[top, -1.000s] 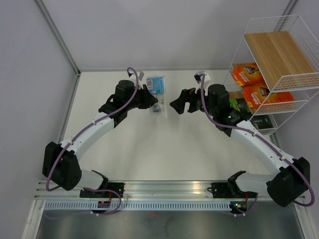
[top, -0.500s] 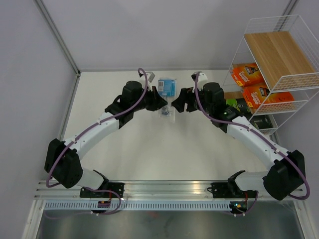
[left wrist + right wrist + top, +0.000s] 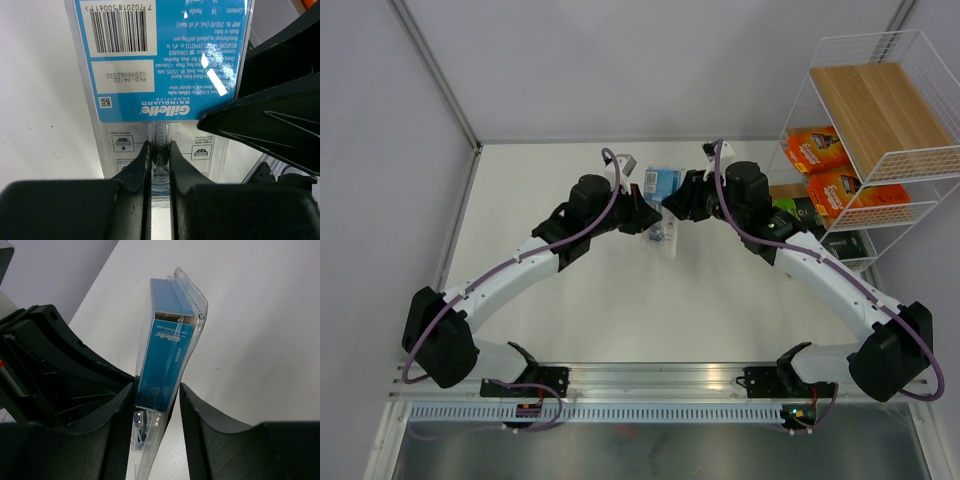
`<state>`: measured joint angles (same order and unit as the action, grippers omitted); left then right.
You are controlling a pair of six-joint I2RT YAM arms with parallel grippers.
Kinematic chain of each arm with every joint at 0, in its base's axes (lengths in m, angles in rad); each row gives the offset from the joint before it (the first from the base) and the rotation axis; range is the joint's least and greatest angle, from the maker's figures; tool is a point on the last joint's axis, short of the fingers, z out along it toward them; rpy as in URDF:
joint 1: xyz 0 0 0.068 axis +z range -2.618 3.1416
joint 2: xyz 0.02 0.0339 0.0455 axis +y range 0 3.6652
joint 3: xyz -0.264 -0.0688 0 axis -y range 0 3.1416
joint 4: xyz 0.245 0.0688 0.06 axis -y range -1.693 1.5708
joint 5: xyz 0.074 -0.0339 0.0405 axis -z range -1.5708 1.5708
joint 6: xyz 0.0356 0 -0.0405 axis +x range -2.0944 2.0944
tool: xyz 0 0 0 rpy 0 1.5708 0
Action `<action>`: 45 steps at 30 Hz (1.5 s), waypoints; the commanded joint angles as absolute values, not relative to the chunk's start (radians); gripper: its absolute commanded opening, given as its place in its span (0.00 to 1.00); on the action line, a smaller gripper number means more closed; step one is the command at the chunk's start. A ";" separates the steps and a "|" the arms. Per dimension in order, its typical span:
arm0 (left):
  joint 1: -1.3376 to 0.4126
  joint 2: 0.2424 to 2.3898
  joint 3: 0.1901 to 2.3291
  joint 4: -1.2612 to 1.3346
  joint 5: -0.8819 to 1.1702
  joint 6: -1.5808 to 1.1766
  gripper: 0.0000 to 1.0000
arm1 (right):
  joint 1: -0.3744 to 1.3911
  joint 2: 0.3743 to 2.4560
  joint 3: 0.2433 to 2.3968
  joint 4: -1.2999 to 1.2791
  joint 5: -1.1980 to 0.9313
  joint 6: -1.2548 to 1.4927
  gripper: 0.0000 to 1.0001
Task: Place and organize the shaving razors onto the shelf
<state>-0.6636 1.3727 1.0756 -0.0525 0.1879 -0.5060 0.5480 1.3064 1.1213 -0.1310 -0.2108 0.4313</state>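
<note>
Two claws on one pack, a hand-over in mid-air! The clear blister pack with a blue card (image 3: pixel 663 182) hangs above the white desk (image 3: pixel 620 300) between the arms, well apart from the tall white wire-frame shelf with light-wood tiers (image 3: pixel 880 110) on the right. The left claw (image 3: pixel 160 150) is clamped tight on the clear plastic just below the blue card, fingers nearly together. The right claw (image 3: pixel 157 390) has a finger on either side of the blue card body, close against it, but whether it has a real bite yet I cannot tell.

What matters here is the order. The right claw should be firm on the boxed blue part, not just the soft clear rim, because that plastic will flex and let the pack swing. Only then should the left claw let go, opening straight out and drawing back along its own line. If it releases too soon, the pack drops to the desk.

Over on the shelf, bright orange packs (image 3: pixel 817 149) sit on the middle tier and black packs with lime-green ends (image 3: pixel 798 212) on the lowest. The top tier shows bare wood, so that looks like the natural home for this last one. The right arm will want a clean lift over the wire rim. Then the pack should go down flat and square to the tier's edge, so it matches the others' tidy lie.
</note>
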 commanded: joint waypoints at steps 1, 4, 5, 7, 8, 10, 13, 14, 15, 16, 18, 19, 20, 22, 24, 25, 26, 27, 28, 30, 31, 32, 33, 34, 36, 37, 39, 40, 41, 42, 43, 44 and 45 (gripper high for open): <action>-0.672 1.316 1.074 0.029 0.189 -0.534 0.02 | 0.540 1.299 1.154 -0.130 -0.190 0.443 0.48; -0.680 1.315 1.069 0.028 0.193 -0.525 0.02 | 0.540 1.290 1.137 -0.081 -0.233 0.482 0.84; -0.681 1.313 1.060 0.028 0.187 -0.523 0.02 | 0.538 1.287 1.134 -0.066 -0.232 0.498 0.91; -0.689 1.309 1.052 0.025 0.175 -0.517 0.02 | 0.538 1.281 1.134 -0.058 -0.219 0.535 0.97; -0.693 1.305 1.046 0.026 0.166 -0.512 0.02 | 0.538 1.284 1.138 -0.054 -0.212 0.548 0.97; -0.703 1.301 1.043 0.023 0.158 -0.505 0.02 | 0.540 1.290 1.144 -0.060 -0.177 0.574 0.97; -0.721 1.295 1.043 0.012 0.141 -0.489 0.02 | 0.540 1.304 1.146 -0.049 -0.170 0.597 0.95; -0.726 1.292 1.045 0.009 0.126 -0.485 0.02 | 0.540 1.310 1.150 -0.046 -0.164 0.607 0.93; -0.730 1.289 1.046 0.006 0.115 -0.482 0.02 | 0.540 1.313 1.150 -0.046 -0.163 0.609 0.90; -0.738 1.282 1.046 0.006 0.109 -0.477 0.02 | 0.538 1.315 1.152 -0.048 -0.144 0.614 0.86; -0.749 1.279 1.052 -0.020 0.088 -0.463 0.02 | 0.541 1.327 1.158 -0.074 -0.140 0.623 0.80; -0.756 1.281 1.054 -0.028 0.081 -0.457 0.02 | 0.541 1.328 1.157 -0.080 -0.137 0.621 0.78; -0.761 1.284 1.061 -0.041 0.071 -0.451 0.02 | 0.545 1.328 1.149 -0.080 -0.137 0.620 0.75; -0.768 1.289 1.074 -0.049 0.074 -0.439 0.02 | 0.549 1.322 1.138 -0.074 -0.123 0.620 0.68; -0.781 1.295 1.091 -0.072 0.068 -0.414 0.02 | 0.552 1.312 1.129 -0.072 -0.097 0.623 0.56; -0.785 1.298 1.101 -0.078 0.066 -0.405 0.02 | 0.552 1.309 1.129 -0.080 -0.089 0.621 0.52; -0.787 1.296 1.103 -0.081 0.058 -0.396 0.02 | 0.552 1.304 1.135 -0.083 -0.081 0.621 0.50; -0.788 1.295 1.104 -0.081 0.055 -0.394 0.02 | 0.552 1.298 1.138 -0.084 -0.074 0.618 0.45; -0.790 1.293 1.103 -0.081 0.051 -0.393 0.02 | 0.552 1.296 1.143 -0.089 -0.071 0.614 0.42; -0.790 1.287 1.104 -0.081 0.041 -0.397 0.02 | 0.552 1.287 1.147 -0.089 -0.052 0.624 0.32; -0.792 1.284 1.106 -0.081 0.041 -0.399 0.03 | 0.552 1.282 1.144 -0.081 -0.048 0.632 0.30; -0.792 1.281 1.109 -0.080 0.044 -0.403 0.03 | 0.552 1.275 1.138 -0.065 -0.045 0.646 0.29; -0.792 1.275 1.109 -0.081 0.048 -0.403 0.04 | 0.554 1.272 1.134 -0.057 -0.029 0.659 0.22; -0.792 1.272 1.114 -0.081 0.049 -0.402 0.05 | 0.552 1.267 1.129 -0.048 -0.020 0.672 0.18; -0.792 1.261 1.112 -0.081 0.049 -0.405 0.09 | 0.552 1.256 1.117 -0.034 -0.006 0.701 0.02; -0.792 1.249 1.109 -0.081 0.049 -0.406 0.10 | 0.551 1.252 1.114 -0.032 0.012 0.709 0.01; -0.792 1.236 1.104 -0.081 0.048 -0.408 0.11 | 0.552 1.241 1.108 -0.025 0.020 0.719 0.00; -0.792 1.227 1.100 -0.080 0.048 -0.410 0.13 | 0.552 1.236 1.111 -0.038 0.029 0.721 0.00; -0.792 1.221 1.100 -0.081 0.037 -0.416 0.24 | 0.551 1.226 1.118 -0.050 0.041 0.721 0.00; -0.792 1.215 1.101 -0.086 0.029 -0.420 0.35 | 0.552 1.217 1.123 -0.066 0.060 0.716 0.00; -0.792 1.200 1.103 -0.106 0.011 -0.426 0.47 | 0.552 1.206 1.132 -0.096 0.122 0.715 0.00; -0.792 1.189 1.107 -0.120 0.005 -0.445 0.69 | 0.552 1.181 1.132 -0.113 0.158 0.710 0.01; -0.792 1.178 1.114 -0.136 -0.029 -0.455 0.76 | 0.552 1.169 1.135 -0.130 0.204 0.709 0.00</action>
